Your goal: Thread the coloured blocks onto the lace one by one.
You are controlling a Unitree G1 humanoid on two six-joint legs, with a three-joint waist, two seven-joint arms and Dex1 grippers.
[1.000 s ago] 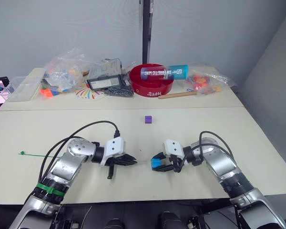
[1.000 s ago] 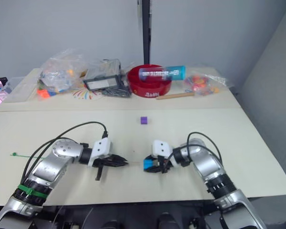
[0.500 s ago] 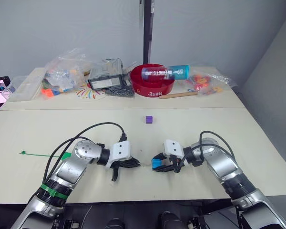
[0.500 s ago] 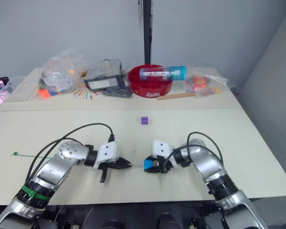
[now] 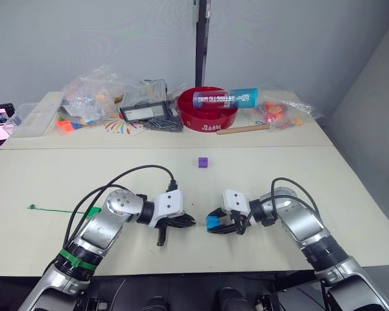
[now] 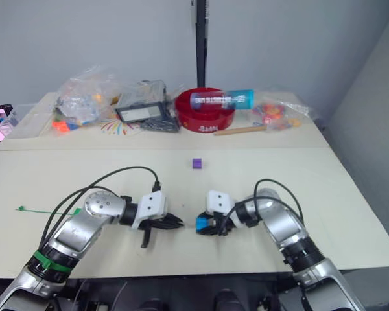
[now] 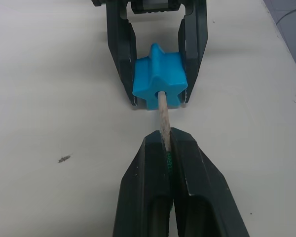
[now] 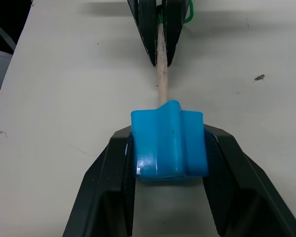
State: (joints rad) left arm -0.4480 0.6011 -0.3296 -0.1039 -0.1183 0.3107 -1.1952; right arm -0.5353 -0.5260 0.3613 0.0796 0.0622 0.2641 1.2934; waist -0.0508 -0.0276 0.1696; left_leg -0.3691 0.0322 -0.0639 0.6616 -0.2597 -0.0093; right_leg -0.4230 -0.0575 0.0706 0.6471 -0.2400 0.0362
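At the far left of the counter (image 5: 45,184), the lace (image 5: 55,210) is trailing from its green knot toward the left gripper (image 7: 164,148), whose jaws are clenching the pale stiff tip. In the left wrist view the tip is already sitting in the hole of the blue block (image 7: 159,76); how far it reaches inside cannot be told, since the block hides it. Just to the right, the right gripper (image 8: 168,148) is grasping that block, its jaws pressing on two opposite faces and holding it low, seemingly just above the counter. Further back, near the middle, a purple block (image 5: 202,162) is lying alone, well apart from both grippers; it looks like the next one to thread. So the step in hand appears to be the threading of the blue block, just begun. The next move probably calls for bringing the grippers closer along the line of the tip, keeping tip and hole aligned, until the tip shows on the block's far side; one gripper would then need to let go and take the tip there to pull the lace through.
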